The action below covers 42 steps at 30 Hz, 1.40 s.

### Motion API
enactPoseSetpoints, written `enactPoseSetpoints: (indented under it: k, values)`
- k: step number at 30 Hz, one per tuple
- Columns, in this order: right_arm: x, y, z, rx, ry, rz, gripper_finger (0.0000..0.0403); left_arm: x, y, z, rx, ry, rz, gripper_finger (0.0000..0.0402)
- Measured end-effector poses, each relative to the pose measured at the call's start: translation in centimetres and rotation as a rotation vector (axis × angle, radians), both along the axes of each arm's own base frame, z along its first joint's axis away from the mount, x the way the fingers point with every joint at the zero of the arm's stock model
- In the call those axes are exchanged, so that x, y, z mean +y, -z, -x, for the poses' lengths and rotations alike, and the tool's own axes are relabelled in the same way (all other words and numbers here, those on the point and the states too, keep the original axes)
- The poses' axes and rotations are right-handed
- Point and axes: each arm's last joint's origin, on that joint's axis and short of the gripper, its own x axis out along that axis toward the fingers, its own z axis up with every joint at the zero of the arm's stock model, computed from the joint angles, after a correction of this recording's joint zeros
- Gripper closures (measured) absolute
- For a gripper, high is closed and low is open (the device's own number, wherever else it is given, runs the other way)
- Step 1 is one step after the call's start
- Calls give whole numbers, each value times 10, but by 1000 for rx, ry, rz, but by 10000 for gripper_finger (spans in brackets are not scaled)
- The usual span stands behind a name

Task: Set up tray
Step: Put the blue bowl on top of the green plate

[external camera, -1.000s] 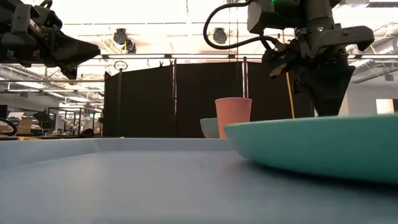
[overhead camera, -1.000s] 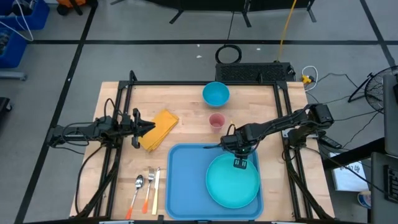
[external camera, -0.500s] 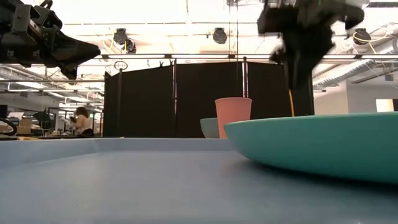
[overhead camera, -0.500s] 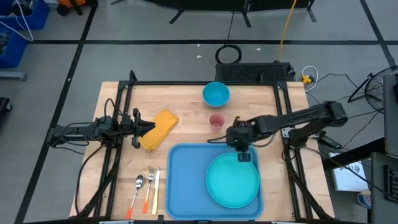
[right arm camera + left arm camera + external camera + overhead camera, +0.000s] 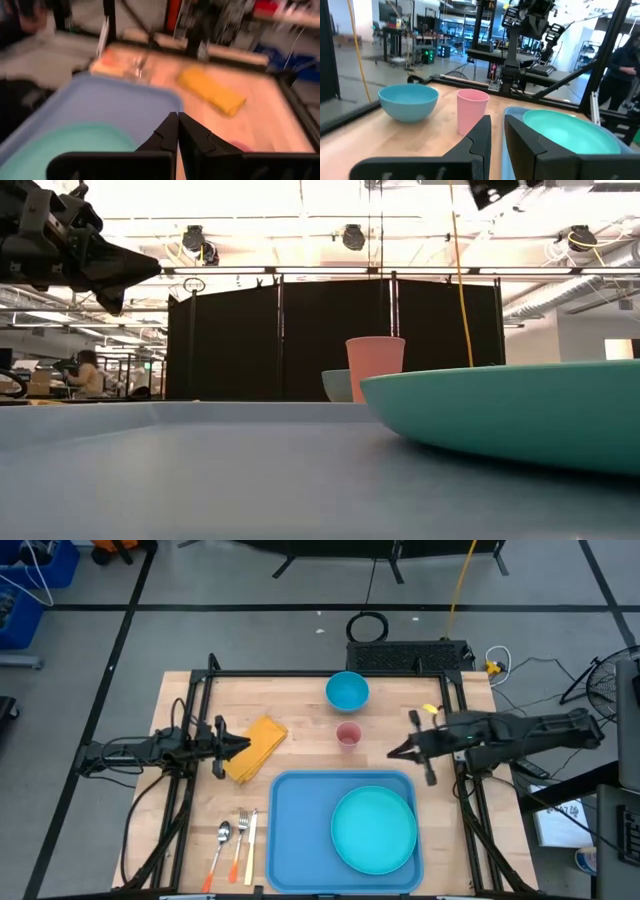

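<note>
the tray (image 5: 300, 830) is flat, light blue, with rounded corners; a teal plate (image 5: 374, 830) covers its 3 o'clock half; the left gripper (image 5: 240, 746) is slightly open and the right gripper (image 5: 393, 753) is closed, both holding nothing.

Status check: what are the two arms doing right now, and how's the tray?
Left gripper slightly open, over yellow napkin. Right gripper shut, empty, beside tray. Teal plate sits on tray. Nothing blocking.

table (image 5: 300, 710) wood | on it: tray (image 5: 300, 825), bowl (image 5: 347, 691), cup (image 5: 348, 734), napkin (image 5: 256, 748), cutlery (image 5: 236, 840)
</note>
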Motion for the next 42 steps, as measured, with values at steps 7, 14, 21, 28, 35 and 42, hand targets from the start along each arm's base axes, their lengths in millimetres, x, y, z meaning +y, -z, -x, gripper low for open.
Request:
enactPoseSetpoints:
  k: [7, 14, 21, 28, 35, 42]
  values:
    - [-5, 45, 28, -129, 1, -98, 402, 0, 1, 0, 4, 1, 50, 346]
    - [-9, 83, 35, -89, 92, -94, 403, 4, -1, 1, -36, -123, 135, 346]
    - [-10, 114, 35, -142, 110, -63, 403, 11, -7, -8, -61, -281, 122, 391]
    - [-10, 125, 36, -176, 104, -58, 403, 33, -50, -40, 88, -429, 107, 396]
    - [-10, 125, 36, -176, 103, -57, 403, 84, -107, -114, 365, -468, 64, 391]
    - [-10, 123, 36, -188, 103, -60, 403, 157, -138, -188, 524, -412, 115, 381]
